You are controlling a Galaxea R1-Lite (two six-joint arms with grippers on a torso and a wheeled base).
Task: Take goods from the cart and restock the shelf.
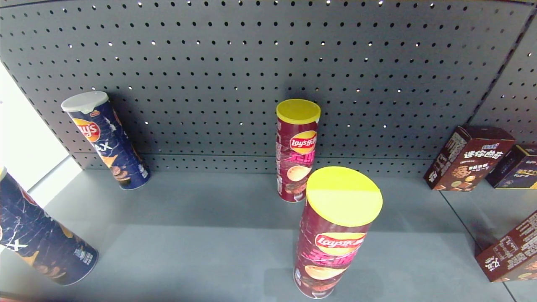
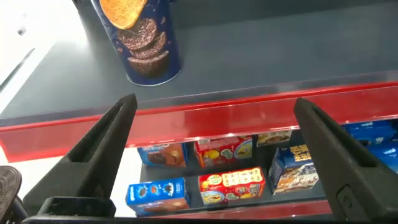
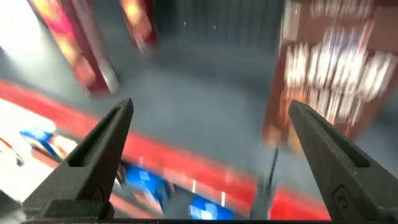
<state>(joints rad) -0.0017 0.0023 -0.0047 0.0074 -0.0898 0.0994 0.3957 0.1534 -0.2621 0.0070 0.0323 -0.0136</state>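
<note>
Grey shelf [image 1: 201, 251] with pegboard back [image 1: 251, 63]. Left gripper [image 2: 214, 102] before the shelf's red front edge [image 2: 236, 118], jaws wide apart, empty; right gripper [image 3: 209, 104] likewise, jaws apart, holding nothing. Front maroon can [image 1: 335, 235] mid-shelf, upright, long axis vertical, yellow lid up. Rear maroon can [image 1: 297, 151] upright just before the pegboard back. Navy cans [image 1: 107, 140] at left, upright. Brown boxes [image 1: 467, 159] at right.

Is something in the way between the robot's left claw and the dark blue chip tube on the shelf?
No goods stand between them. In the left wrist view the open left gripper sits just before the shelf's red front edge, and the dark blue round chip tube stands right behind that edge.
</note>
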